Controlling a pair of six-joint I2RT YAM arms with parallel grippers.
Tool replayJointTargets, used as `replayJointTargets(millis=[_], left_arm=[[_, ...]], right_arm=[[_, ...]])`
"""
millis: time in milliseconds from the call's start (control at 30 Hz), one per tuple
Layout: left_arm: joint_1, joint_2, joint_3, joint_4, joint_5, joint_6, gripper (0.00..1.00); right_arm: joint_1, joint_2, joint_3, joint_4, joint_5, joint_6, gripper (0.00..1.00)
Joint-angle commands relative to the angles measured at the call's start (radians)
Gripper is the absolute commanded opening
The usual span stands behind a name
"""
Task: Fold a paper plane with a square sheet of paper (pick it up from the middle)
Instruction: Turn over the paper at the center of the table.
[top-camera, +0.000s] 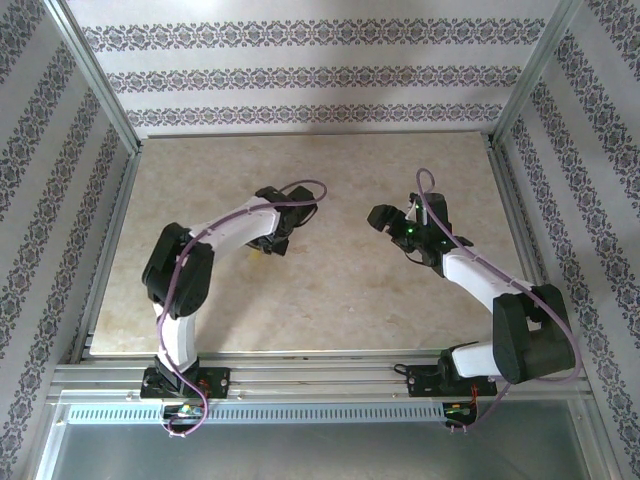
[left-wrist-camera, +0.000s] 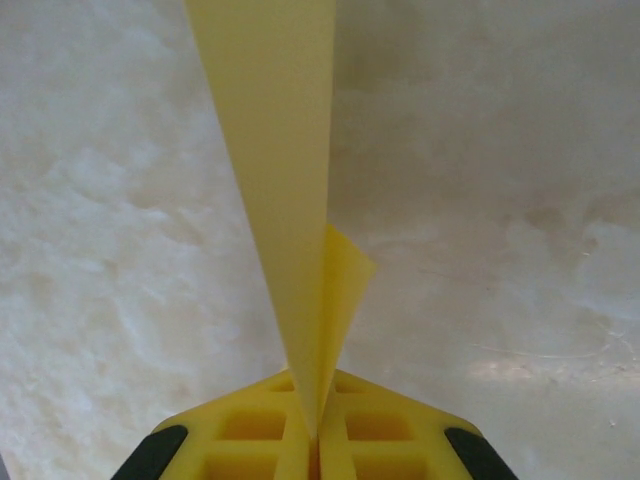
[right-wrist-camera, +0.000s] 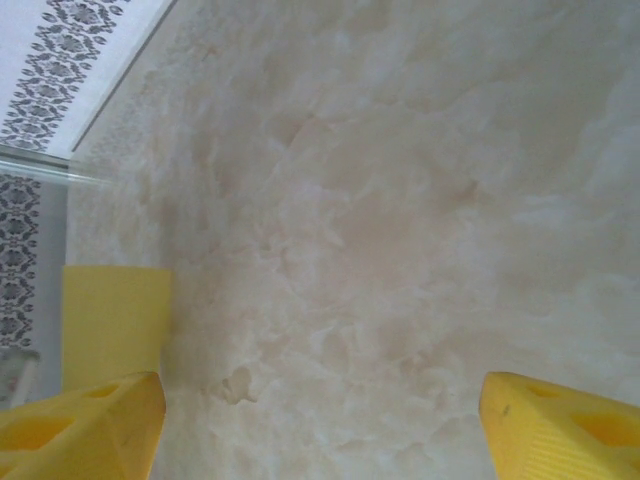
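Note:
My left gripper (left-wrist-camera: 315, 440) is shut on the yellow paper (left-wrist-camera: 290, 200), which is folded into a narrow, creased wedge tapering down into the jaws, with a small flap to the right. From above, the left gripper (top-camera: 273, 243) points down at the table's middle, and a sliver of the yellow paper (top-camera: 258, 252) peeks out beneath it. My right gripper (top-camera: 393, 222) hovers to its right, apart from it. In the right wrist view the right gripper (right-wrist-camera: 320, 440) is open, with bare table between the fingers (right-wrist-camera: 85, 425). A flat yellow strip (right-wrist-camera: 115, 320), apparently the paper, shows beyond the left finger.
The marble-patterned tabletop (top-camera: 330, 290) is framed by metal rails (top-camera: 300, 375) and patterned walls (top-camera: 300, 70) on three sides. The table's edge and wall (right-wrist-camera: 60, 90) show at the upper left of the right wrist view.

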Motion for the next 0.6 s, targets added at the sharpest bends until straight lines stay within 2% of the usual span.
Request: replayJointTargets(millis=[0,67,200,333,467,567], left_arm=[[-0.024,0.024,0.017,0.034,0.101,-0.076,0.1],[-0.024,0.036,0.022,0.066,0.154,-0.091,0.17],[-0.022,0.024,0.028,0.115,0.278,-0.081,0.44],[0.012,-0.057,-0.021,0.215,0.488,-0.083,0.54],[0.099,-0.188,-0.126,0.341,0.637,-0.115,0.65],[0.191,-0.284,-0.233,0.415,0.675,-0.147,0.73]], right_arm=[[-0.002,-0.03,-0.025,-0.017,0.039,-0.013,0.82],[-0.001,-0.034,-0.037,-0.015,0.039,-0.006,0.82],[-0.002,-0.034,-0.048,-0.015,0.038,-0.001,0.82],[0.01,-0.006,-0.039,-0.015,0.017,0.004,0.79],[0.107,0.076,0.026,-0.041,0.01,-0.01,0.71],[0.223,0.172,0.107,-0.065,0.017,-0.022,0.62]])
